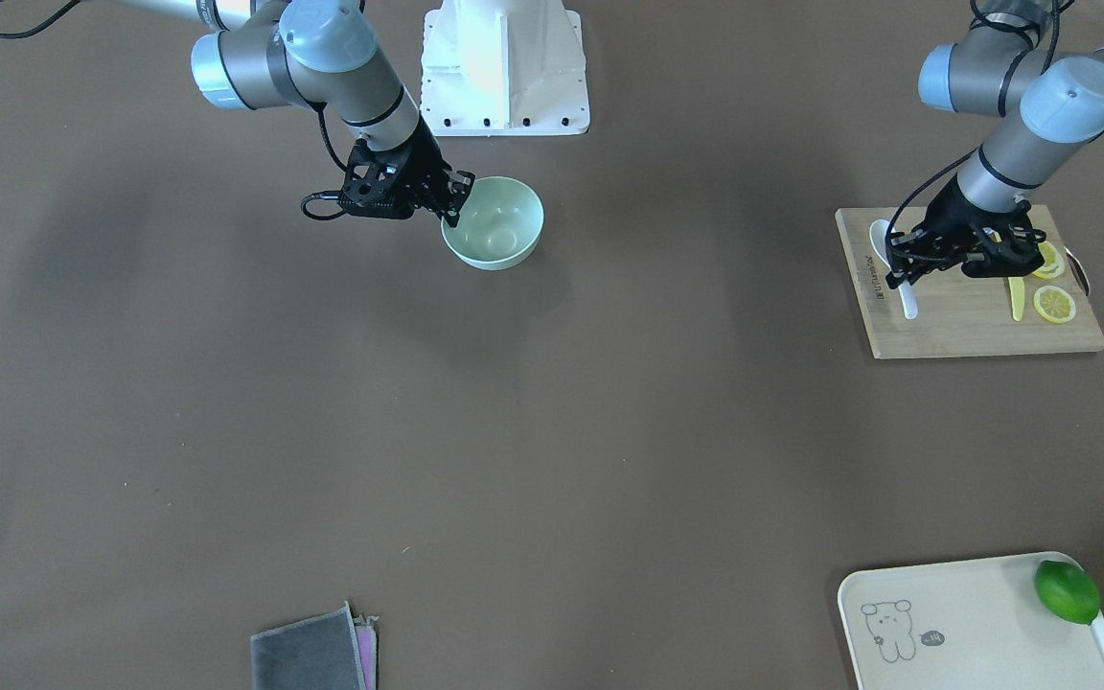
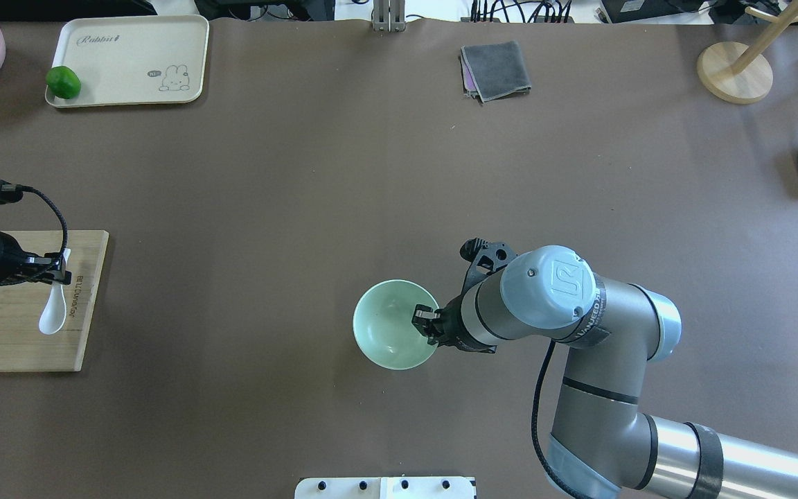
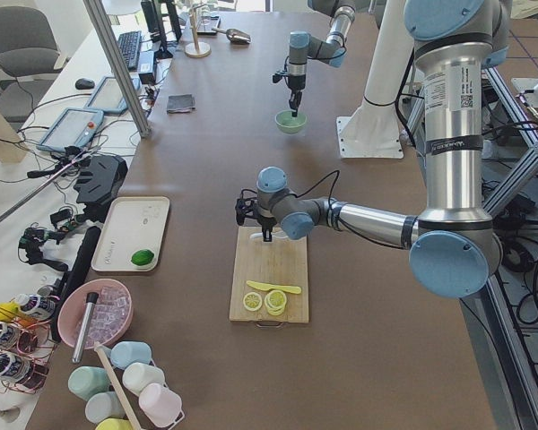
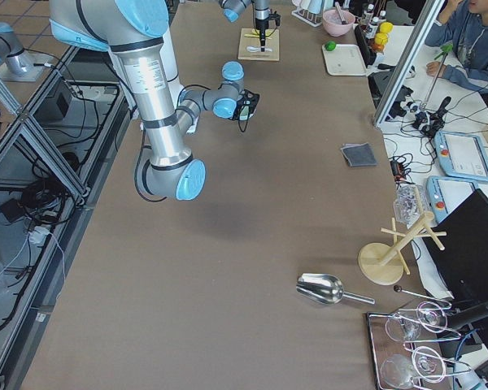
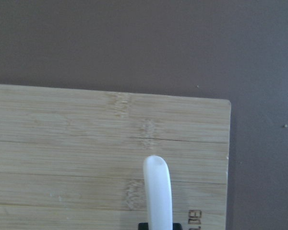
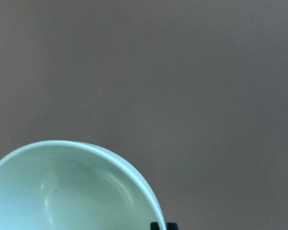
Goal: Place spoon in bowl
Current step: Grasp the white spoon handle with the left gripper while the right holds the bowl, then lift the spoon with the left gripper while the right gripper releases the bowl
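**Spoon's pinched, bowl's way over there**

Left gripper point(image 2: 61, 272) looks clamped on the handle of the spoon point(image 2: 52, 315), over the board point(image 2: 18, 339) — can't tell if it's lifted off. The spoon looks glossy, stiff and light, probably ceramic, so I'd expect it to swivel in the pinch and chip if dropped. The thick handle seems the sane place to hold.

Right gripper point(image 2: 429, 326) is pinching the rim of the bowl point(image 2: 378, 329), well apart from the spoon. Bare table point(image 2: 233, 242) lies between them — only the board's edge and the bowl's rim to clear.
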### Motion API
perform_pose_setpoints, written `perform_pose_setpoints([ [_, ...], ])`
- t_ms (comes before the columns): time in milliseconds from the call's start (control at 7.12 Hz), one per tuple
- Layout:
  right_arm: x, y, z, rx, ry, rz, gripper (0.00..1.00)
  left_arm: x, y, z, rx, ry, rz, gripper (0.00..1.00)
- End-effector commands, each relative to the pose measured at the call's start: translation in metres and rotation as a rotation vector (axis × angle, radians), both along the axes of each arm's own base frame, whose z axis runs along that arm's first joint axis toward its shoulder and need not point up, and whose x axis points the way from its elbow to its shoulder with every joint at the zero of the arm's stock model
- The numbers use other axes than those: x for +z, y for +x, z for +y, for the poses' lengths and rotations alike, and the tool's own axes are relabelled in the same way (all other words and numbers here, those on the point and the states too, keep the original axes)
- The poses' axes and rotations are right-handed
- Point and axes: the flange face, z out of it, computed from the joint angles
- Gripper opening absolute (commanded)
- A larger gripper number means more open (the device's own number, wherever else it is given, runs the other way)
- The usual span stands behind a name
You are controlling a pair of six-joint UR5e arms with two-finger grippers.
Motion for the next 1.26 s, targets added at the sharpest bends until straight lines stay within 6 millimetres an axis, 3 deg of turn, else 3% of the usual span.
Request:
perform_pose_setpoints([
  [0,-0.011,-0.007,-0.003,0.022,0.006,0.014,0.36,-0.040,0.008,-0.007,-0.019,0.018,0.060,0.00],
  [140,-0.014,-0.004,-0.005,0.026,0.008,0.007,0.99,-0.071,0.024,-0.021,-0.051,-0.002,0.110,0.00],
  [281,-0.016,0.008,-0.016,0.040,0.003,0.017,1.00,-0.094,0.042,-0.027,-0.044,-0.021,0.136,0.00],
  [421,-0.022,0.031,-0.026,0.035,-0.008,0.004,1.00,-0.131,0.059,-0.040,-0.060,-0.036,0.160,0.00],
  [702,-0.012,0.108,-0.064,0.019,-0.051,-0.018,1.00,-0.203,0.111,-0.040,-0.050,-0.064,0.218,0.00],
  [982,0.036,0.168,-0.079,-0.040,0.044,0.024,1.00,-0.291,0.153,-0.041,-0.060,-0.131,0.229,0.00],
  [1123,0.064,0.195,-0.094,-0.061,0.079,0.053,1.00,-0.322,0.178,-0.032,-0.074,-0.125,0.214,0.00],
])
